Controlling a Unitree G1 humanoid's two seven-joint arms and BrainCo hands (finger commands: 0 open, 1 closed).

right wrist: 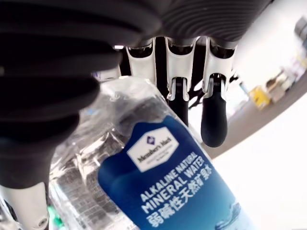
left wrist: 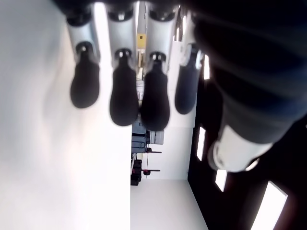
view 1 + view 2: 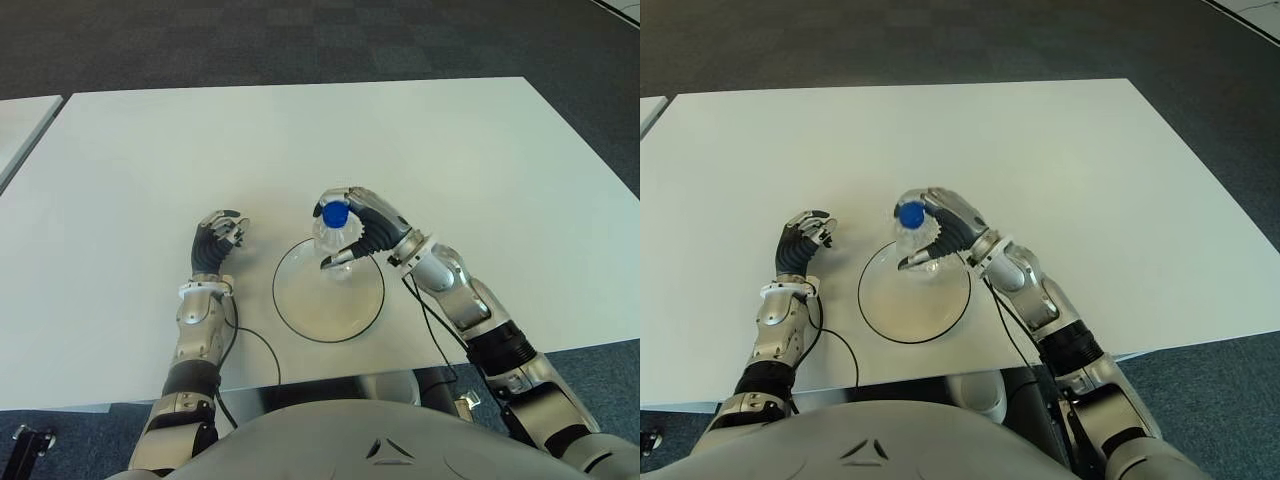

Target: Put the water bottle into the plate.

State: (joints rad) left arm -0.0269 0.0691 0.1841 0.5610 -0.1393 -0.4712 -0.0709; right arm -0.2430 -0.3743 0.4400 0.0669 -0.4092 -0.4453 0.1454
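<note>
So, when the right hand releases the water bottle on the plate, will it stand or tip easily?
Held upright by the right hand, the water bottle looks tall and narrow over the plate, so it may tip. Its clear thin wall probably flexes under the fingers. On its side, the round body would likely roll.

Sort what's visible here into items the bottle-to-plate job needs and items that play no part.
Part of the job:
- water bottle, upright, gripped by the right robot hand over the plate's far edge
- plate, clear with a dark rim, near the table's front edge

Not involved:
- left robot hand, holding nothing, to the plate's left
- white table
- black cable
</note>
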